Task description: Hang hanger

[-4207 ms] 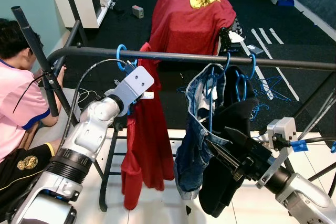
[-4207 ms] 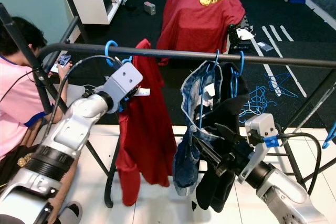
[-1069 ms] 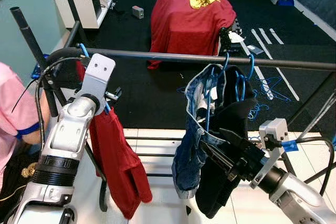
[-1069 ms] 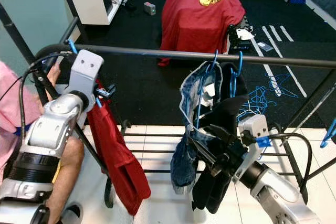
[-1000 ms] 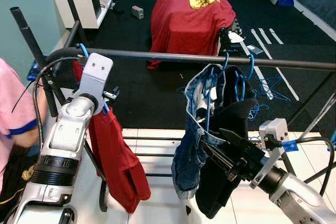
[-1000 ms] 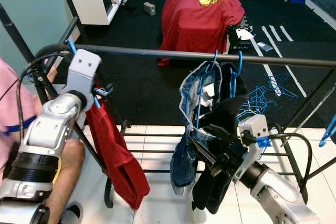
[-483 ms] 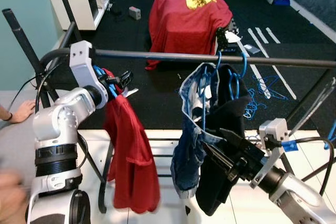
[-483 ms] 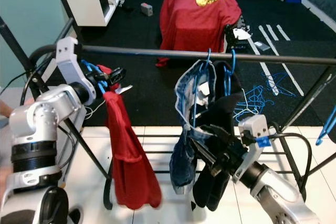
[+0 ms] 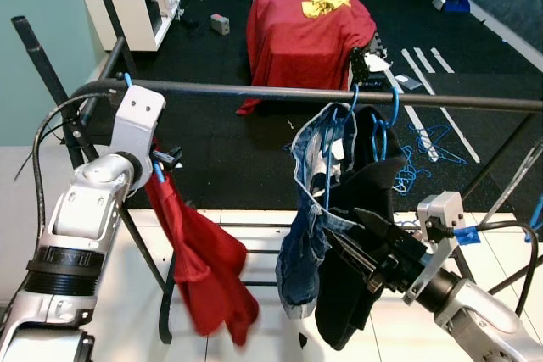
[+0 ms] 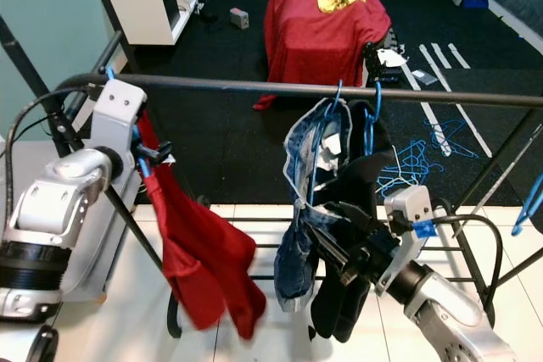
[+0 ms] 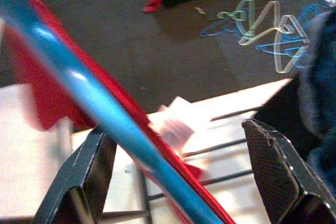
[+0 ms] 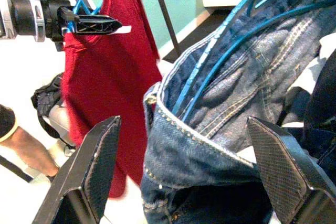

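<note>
Left eye view: the left gripper (image 9: pixel 167 161) sits at centre left, just under the rail (image 9: pixel 280 93), jaws closed on the blue hanger (image 9: pixel 158 171) that carries a red shirt (image 9: pixel 199 264). The shirt swings down toward the lower right, blurred. The hanger's hook seems to lie over the rail by the wrist. At centre, jeans (image 9: pixel 310 209) and a dark garment (image 9: pixel 361 235) already hang from the rail on blue hangers. The right gripper (image 9: pixel 373 247) reaches in from the lower right, jaws spread wide, holding nothing, close to the dark garment.

Right eye view: the same scene; a red-draped shape (image 10: pixel 327 19) stands on the dark floor at the top.

Left wrist view: the blue hanger bar crosses the frame diagonally, with red cloth behind it; spare hangers (image 11: pixel 262 24) lie on the floor at upper right.

Right wrist view: open jaws frame the jeans, with the red shirt at upper left.

The step in hand looks like hooking the hanger onto the rail. Next, the hook wants lifting over the rail and lowering until it seats, before the left jaws let go.
</note>
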